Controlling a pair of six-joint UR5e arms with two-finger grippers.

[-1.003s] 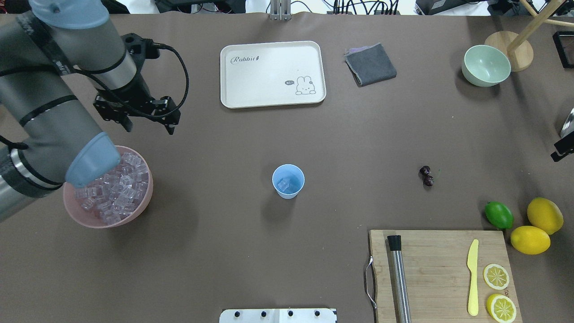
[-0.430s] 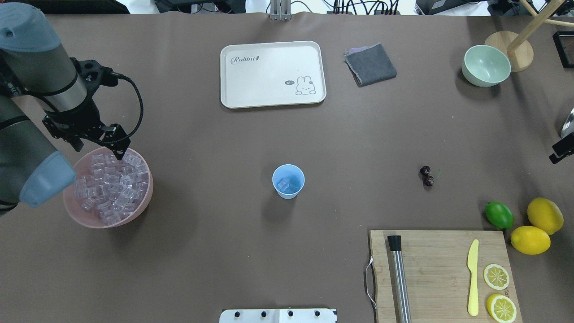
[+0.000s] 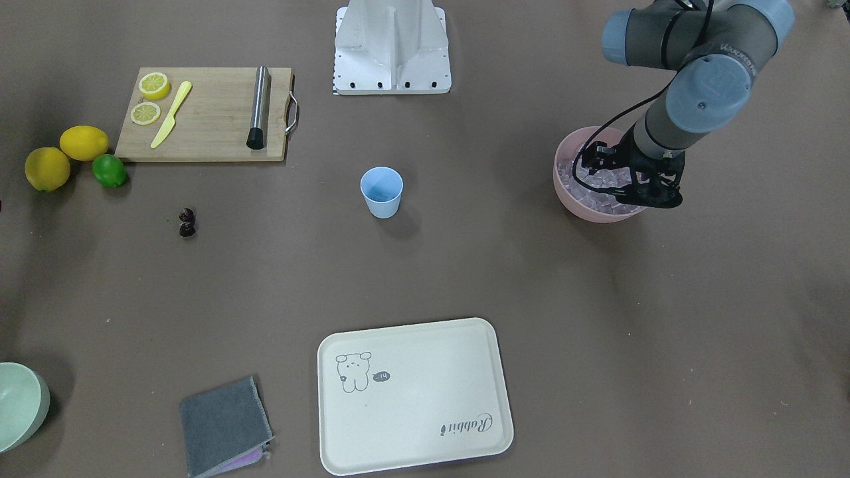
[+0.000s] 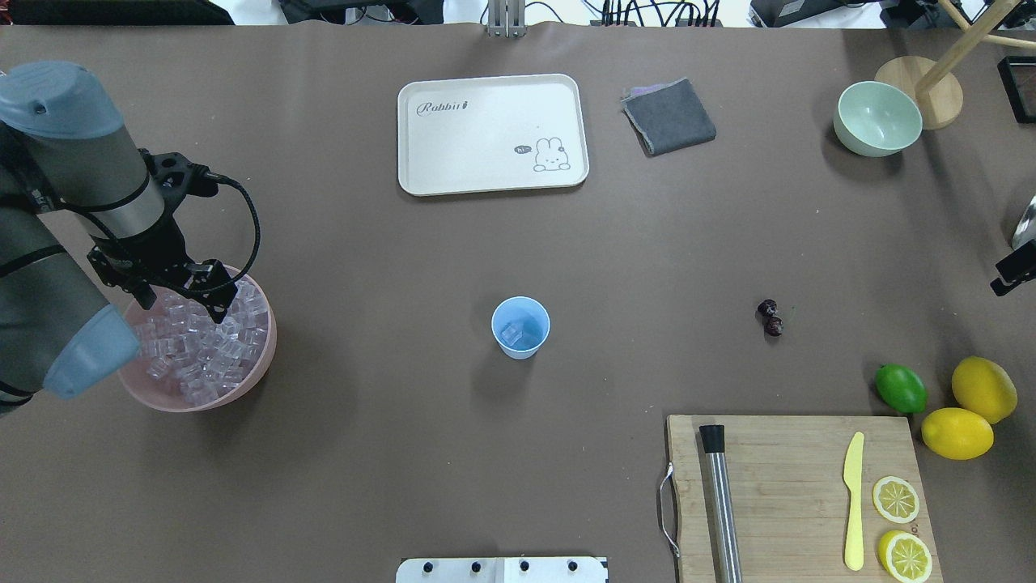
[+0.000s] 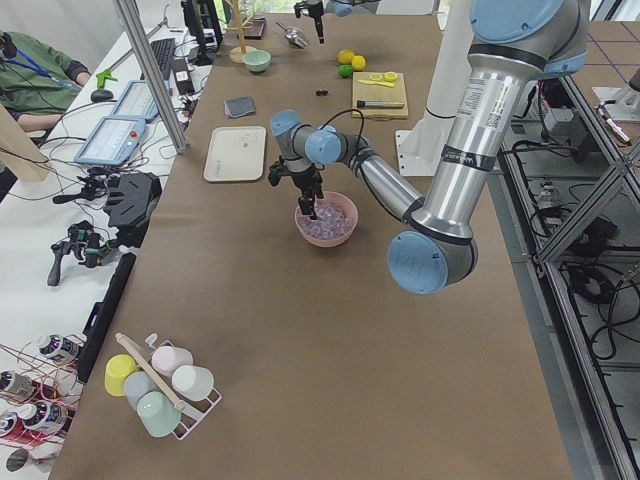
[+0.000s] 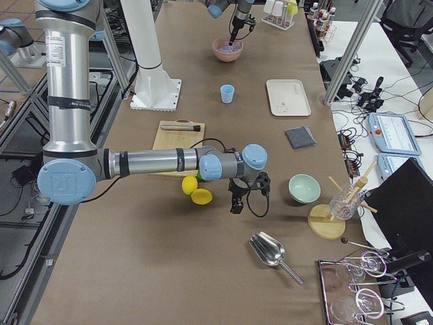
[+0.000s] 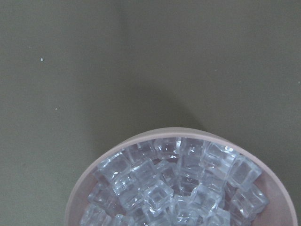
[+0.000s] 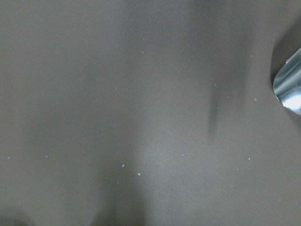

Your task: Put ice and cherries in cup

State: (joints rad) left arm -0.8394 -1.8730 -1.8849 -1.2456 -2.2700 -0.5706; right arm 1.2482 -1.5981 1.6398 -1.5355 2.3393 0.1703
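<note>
While the left gripper point(image 4: 182, 304) is positioned, fingers apart, over the ice point(image 4: 202, 356) in the pink bowl point(image 4: 271, 344) (cup point(image 4: 520, 348) standing mid-table), ice pickup is apparently proceeding. Next move: closing on one cube.

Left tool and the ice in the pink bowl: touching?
Cannot tell. Overhead exterior shows the left tool open over the ice in the pink bowl, but height is unreadable there, and no other view shows contact or a gap.
</note>
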